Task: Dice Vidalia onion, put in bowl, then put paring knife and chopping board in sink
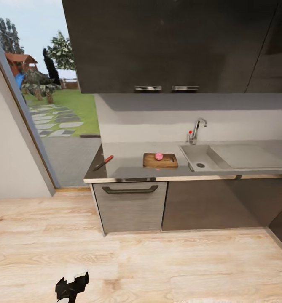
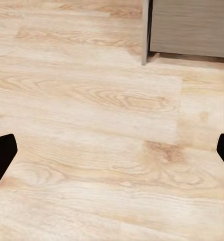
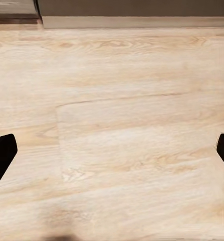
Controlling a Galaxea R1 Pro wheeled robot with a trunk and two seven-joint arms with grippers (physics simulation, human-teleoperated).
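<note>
Across the wooden floor, the light-grey countertop [image 1: 128, 166] carries the brown chopping board [image 1: 168, 162] with a small pinkish round onion [image 1: 159, 156] on it. The red-handled paring knife [image 1: 103, 162] lies at the counter's left end. To the right of the board is the grey sink [image 1: 200, 158] with its chrome faucet [image 1: 197, 130]. The bowl is out of view. My left gripper [image 1: 72, 286] hangs low over the floor, far from the counter. In the wrist views, the left gripper [image 2: 112, 155] and right gripper [image 3: 112, 155] are open over bare floorboards, holding nothing.
Dark upper cabinets [image 1: 170, 46] hang over the counter. A grey drawer front with a handle [image 1: 130, 189] and dark cabinet doors [image 1: 216, 204] are below it. A large glass opening [image 1: 52, 105] to the garden is at the left. Light wood floor [image 1: 157, 265] lies between me and the counter.
</note>
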